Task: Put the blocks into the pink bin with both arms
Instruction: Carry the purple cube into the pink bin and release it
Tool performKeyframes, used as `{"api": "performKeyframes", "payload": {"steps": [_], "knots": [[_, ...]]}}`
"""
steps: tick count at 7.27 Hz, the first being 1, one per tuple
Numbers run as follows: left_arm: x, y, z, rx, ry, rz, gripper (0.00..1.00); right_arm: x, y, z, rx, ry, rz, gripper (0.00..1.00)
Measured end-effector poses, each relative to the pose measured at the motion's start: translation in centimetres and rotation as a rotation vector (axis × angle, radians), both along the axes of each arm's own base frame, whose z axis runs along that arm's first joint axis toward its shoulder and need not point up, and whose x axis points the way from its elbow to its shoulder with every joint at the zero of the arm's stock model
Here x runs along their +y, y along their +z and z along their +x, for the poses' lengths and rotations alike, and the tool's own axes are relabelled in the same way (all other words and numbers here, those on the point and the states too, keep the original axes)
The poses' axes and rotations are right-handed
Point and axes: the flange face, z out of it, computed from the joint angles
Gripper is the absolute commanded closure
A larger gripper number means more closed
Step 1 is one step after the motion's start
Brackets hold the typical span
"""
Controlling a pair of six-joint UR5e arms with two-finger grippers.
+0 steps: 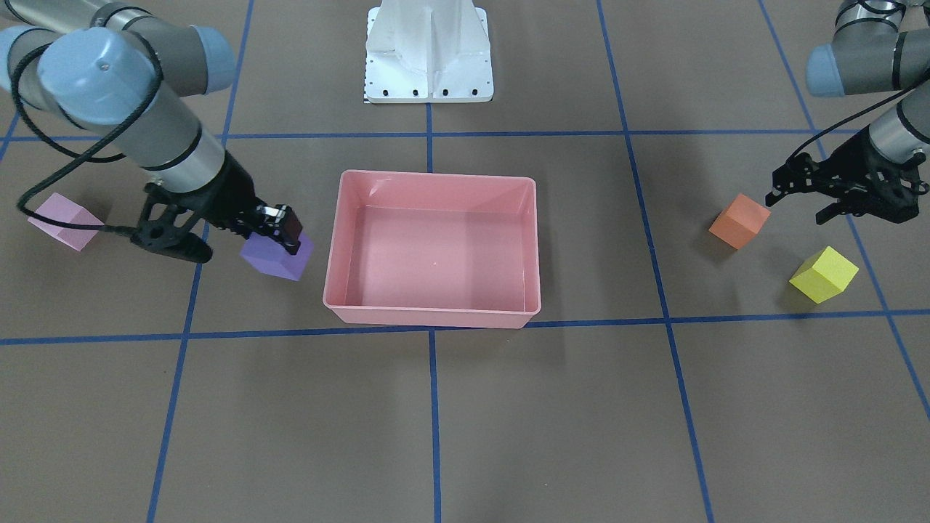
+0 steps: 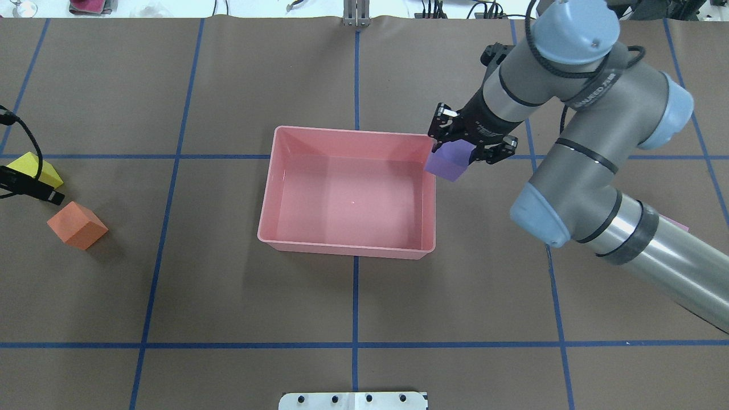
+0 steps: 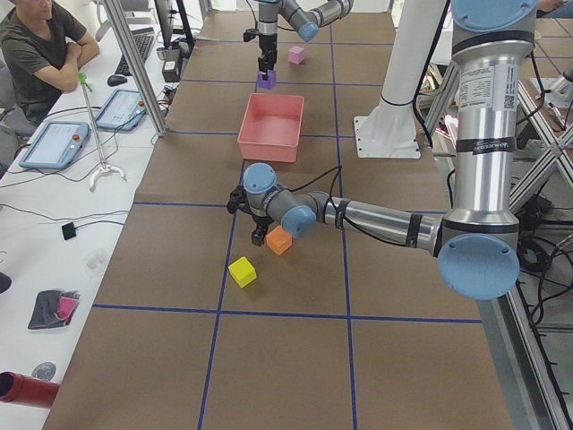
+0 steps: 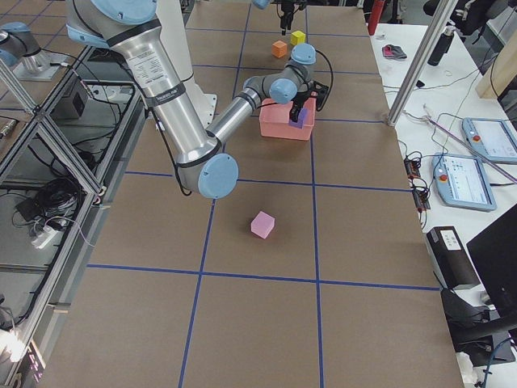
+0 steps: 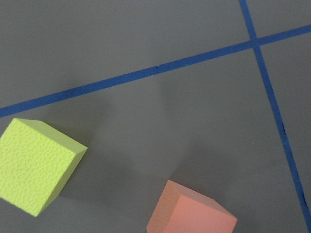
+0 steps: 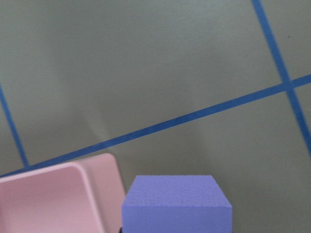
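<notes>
The pink bin stands empty at the table's middle; it also shows in the overhead view. My right gripper is shut on the purple block and holds it just outside the bin's wall, by the bin's far right corner in the overhead view. The light pink block lies on the table beyond that arm. My left gripper is open and empty, close beside the orange block. The yellow block lies near it. The left wrist view shows the orange block and the yellow block.
The white pedestal base stands behind the bin. Blue tape lines grid the brown table. An operator sits at a side desk with tablets. The right wrist view shows the bin's corner next to the purple block.
</notes>
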Motion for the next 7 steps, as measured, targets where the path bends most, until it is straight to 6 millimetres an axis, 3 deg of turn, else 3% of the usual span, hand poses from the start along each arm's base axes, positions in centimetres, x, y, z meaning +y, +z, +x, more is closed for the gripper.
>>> {"api": "performKeyframes", "payload": {"steps": [1,2,3,4,6,7], "knots": [[0.5,-0.6,1.5,-0.019,0.016,0.032,0.01,1.9,-2.3,-3.2,-0.004,0.019,-0.003,1.00],[1.0,-1.0,2.7,-0.034,0.030,0.053,0.01,3.6,-3.4,-5.7,-0.002,0.027,-0.003,1.00],[1.4,-1.1,3.7,-0.041,0.044,0.063,0.01,4.8,-3.6,-7.5,0.007,0.027,0.000,0.93],[1.7,-1.1,4.5,-0.050,0.054,0.072,0.01,5.4,-3.5,-8.6,0.016,0.025,0.002,0.70],[2.2,-0.8,5.8,-0.077,0.069,0.091,0.01,6.1,-3.2,-10.0,0.029,0.015,0.008,0.01],[2.5,-0.6,6.3,-0.091,0.087,0.113,0.01,6.5,-3.0,-10.6,0.036,0.011,0.016,0.00]]}}
